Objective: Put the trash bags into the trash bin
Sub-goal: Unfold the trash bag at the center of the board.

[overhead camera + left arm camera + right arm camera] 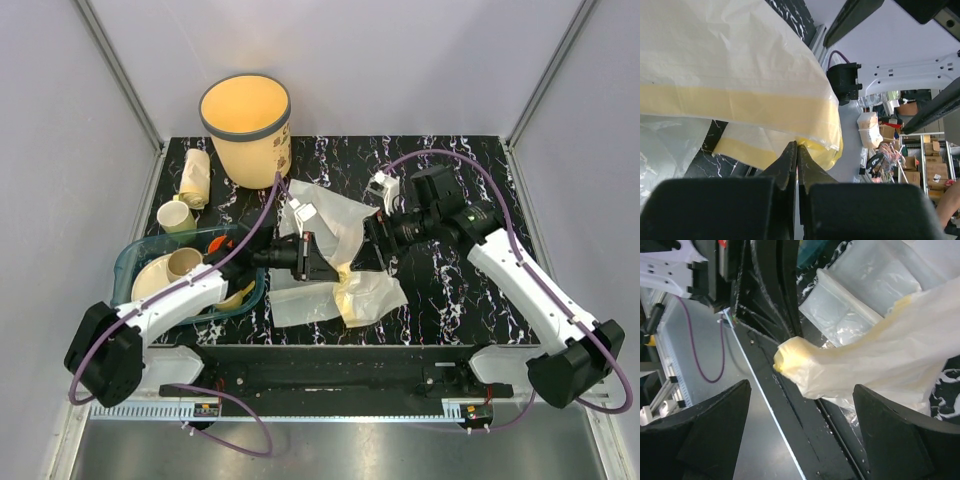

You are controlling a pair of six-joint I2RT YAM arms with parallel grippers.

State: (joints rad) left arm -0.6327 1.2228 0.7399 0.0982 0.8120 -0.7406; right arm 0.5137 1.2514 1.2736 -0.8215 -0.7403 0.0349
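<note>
1. Top external view: the trash bags (335, 295) lie spread on the desk (460, 300) between both arms, well apart from the trash bin (247, 125) at the back, left of centre.
2. Left tool (797, 150) is pinched tight on the film's yellow hem; right tool (800, 390) gapes wide around a bunched twist, gripping nothing.
3. Film looks feather-light, limp and slippery; it is probably best gathered at bunched folds.

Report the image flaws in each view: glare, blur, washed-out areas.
Top external: sharp, evenly lit, the trash bin glowing bright inside; left wrist: the trash bag washed pale, the left pincer soft up close; right wrist: the right pincer dark and blurred, the bag glaring white at top right.
</note>
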